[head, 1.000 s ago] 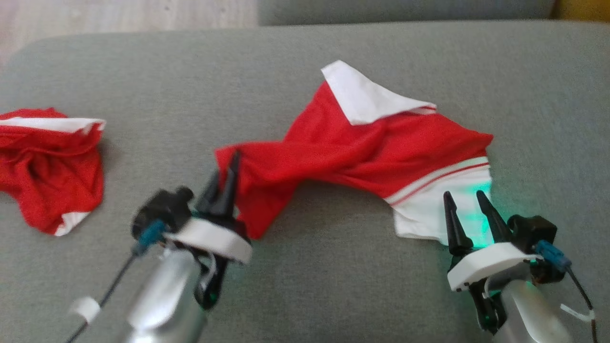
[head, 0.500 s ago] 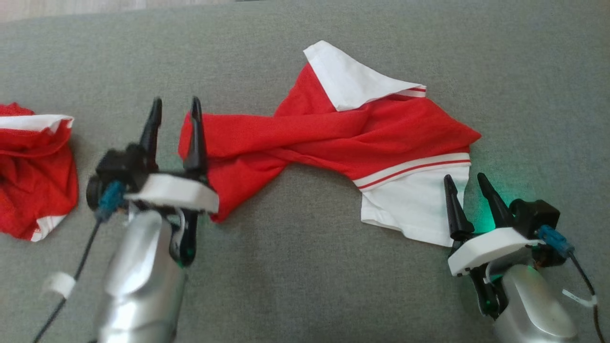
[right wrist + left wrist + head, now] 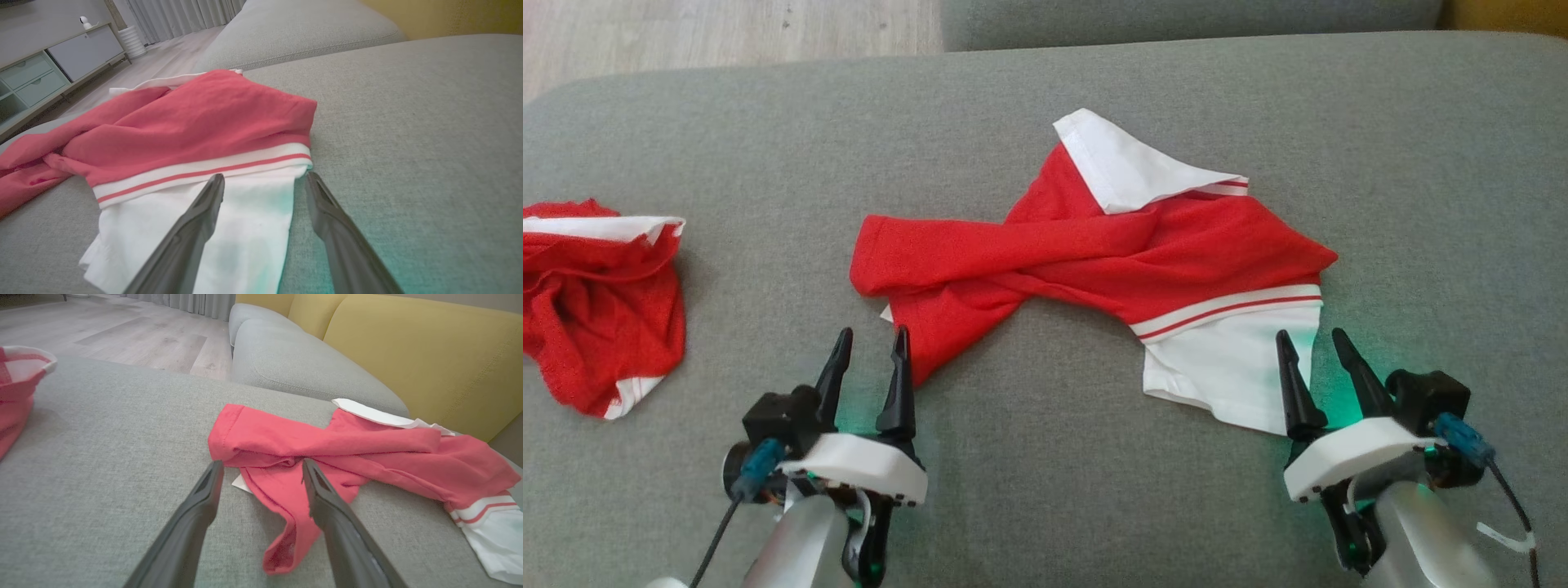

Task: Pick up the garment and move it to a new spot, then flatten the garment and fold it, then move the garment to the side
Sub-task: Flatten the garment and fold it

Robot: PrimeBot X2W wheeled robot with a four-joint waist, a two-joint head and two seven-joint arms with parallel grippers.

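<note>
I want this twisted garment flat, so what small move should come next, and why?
Probably ease the left claw forward and close it on the red tip of the garment just ahead. Both claws stand open, holding nothing; the right claw sits at the white end, and the cloth is twisted mid-length.

The garment (image 3: 1094, 261) is a soft, matt red cloth with a smooth white part and a ribbed striped band. The sofa cushion (image 3: 1045, 490) is of grey woven fabric, matt and a little rough. The left gripper (image 3: 873, 331) and right gripper (image 3: 1308, 333) have fingers of dark matt plastic on white plastic bases. The left forearm (image 3: 800, 539) looks like glossy silver metal. The floor (image 3: 727, 33) looks like pale wood.
</note>
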